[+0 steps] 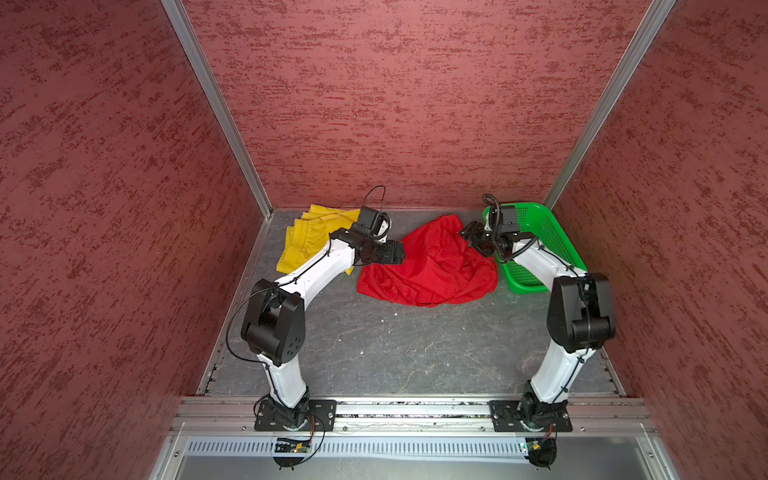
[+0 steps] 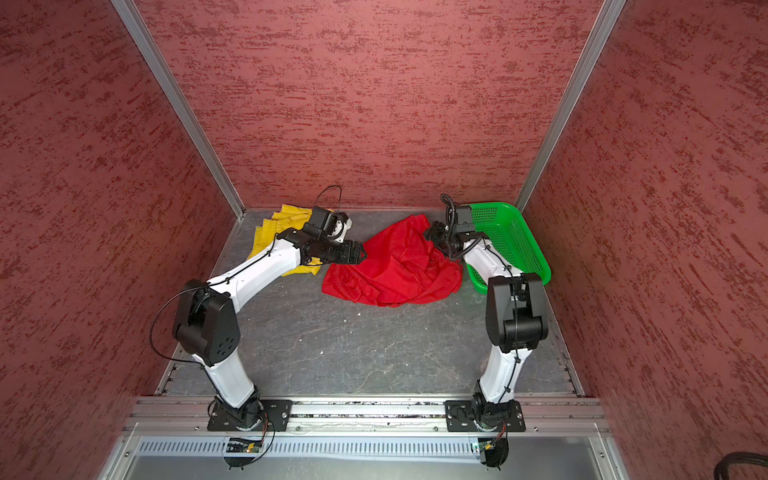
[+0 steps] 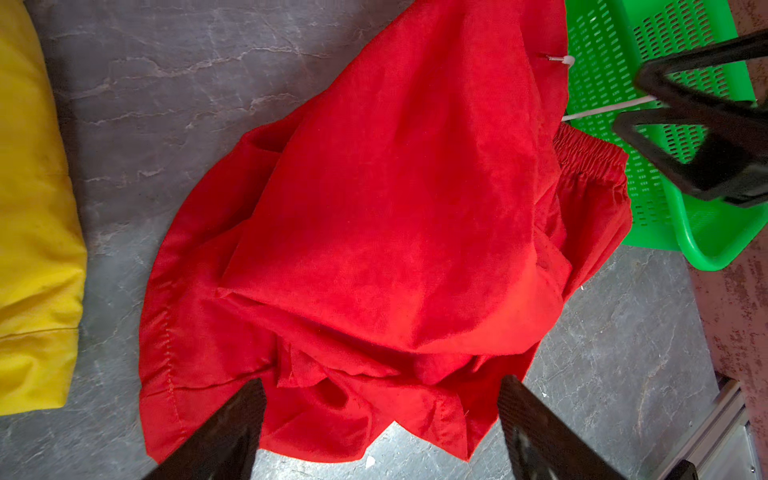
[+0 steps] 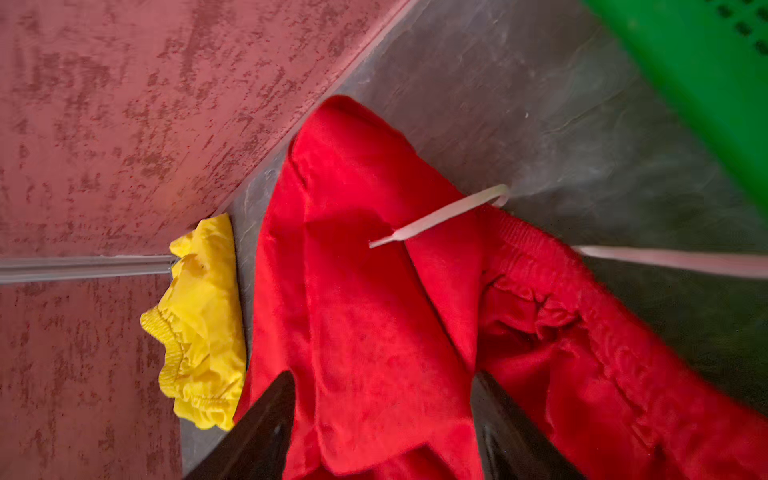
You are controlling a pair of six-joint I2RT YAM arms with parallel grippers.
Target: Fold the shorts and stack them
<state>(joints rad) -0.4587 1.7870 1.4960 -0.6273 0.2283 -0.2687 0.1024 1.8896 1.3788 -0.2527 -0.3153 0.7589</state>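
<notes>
The move ahead turns on how the red shorts [image 1: 432, 266] lie between our two grippers. They sit crumpled on the table [image 1: 395, 345] toward the far side, spread roughly left to right. The stitched hem faces the left arm. The gathered waistband [image 3: 590, 149] faces the right arm and rests beside the basket [image 1: 557, 241].

The left gripper [image 1: 401, 252] hangs over the hem side, its fingers [image 3: 232, 428] spread wide and holding nothing, with red cloth below the gap. The right gripper [image 1: 464, 233] sits at the far right tip of the heap, the nearer of the two to the waistband. Its fingers [image 4: 266, 428] stand apart with red cloth lying between them, and we see no pinch. The drawstring [image 4: 440, 218] trails loose across the cloth near that gripper. We judge that each arm is placed to take its own end and pull the heap flat.

The yellow shorts [image 1: 307, 237] lie in the far left corner, partly under the left arm, with a strip of bare table between them and the red pair. They look flattened, perhaps already folded.

We count two shorts (one red, one yellow), one basket, one drawstring and two grippers.
</notes>
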